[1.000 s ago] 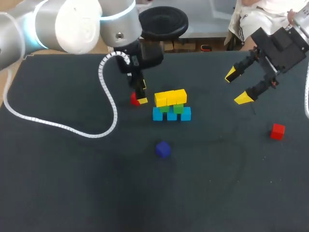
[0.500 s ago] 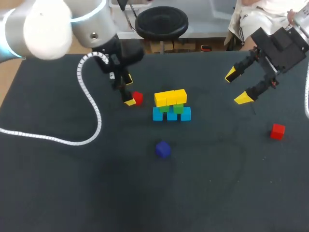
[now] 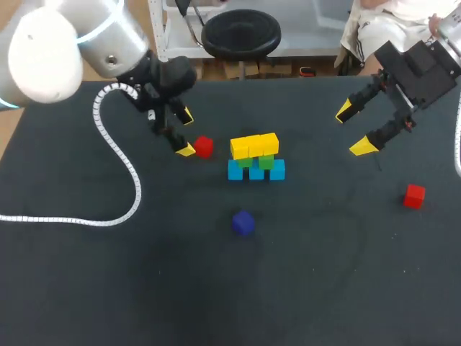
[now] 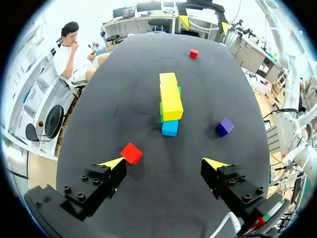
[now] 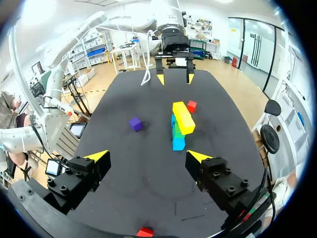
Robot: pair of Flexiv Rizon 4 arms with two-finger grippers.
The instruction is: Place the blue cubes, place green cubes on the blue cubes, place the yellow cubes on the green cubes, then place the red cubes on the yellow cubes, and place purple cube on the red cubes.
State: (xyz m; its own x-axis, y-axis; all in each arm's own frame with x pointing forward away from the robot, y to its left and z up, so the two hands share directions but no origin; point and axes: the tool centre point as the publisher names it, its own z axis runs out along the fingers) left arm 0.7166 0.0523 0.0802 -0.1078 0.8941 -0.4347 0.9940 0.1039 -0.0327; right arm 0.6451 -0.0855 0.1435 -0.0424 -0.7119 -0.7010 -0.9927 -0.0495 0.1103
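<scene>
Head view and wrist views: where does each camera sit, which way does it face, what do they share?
Head view: above and behind, looking down on the table; left gripper and right gripper show.
Left wrist view: left wrist, facing stack; own fingers show.
Right wrist view: right wrist, facing stack oppositely; own fingers show.
All share: stack, purple cube.

You are working in a robotics lab, not a home or a shop. Your bench is a wide black matte table (image 3: 86,288) and two machine arms come onto it from either side. The silver-and-white left arm (image 3: 43,43) has a pale-lit ring at its joint and trails a white coiled cable (image 3: 115,155) across the surface. The right arm (image 3: 418,68) ends in a black boxy wrist. On the table sit small plain coloured cubes (image 3: 256,169) (blue, green, yellow, red, purple), some stacked, others loose.
</scene>
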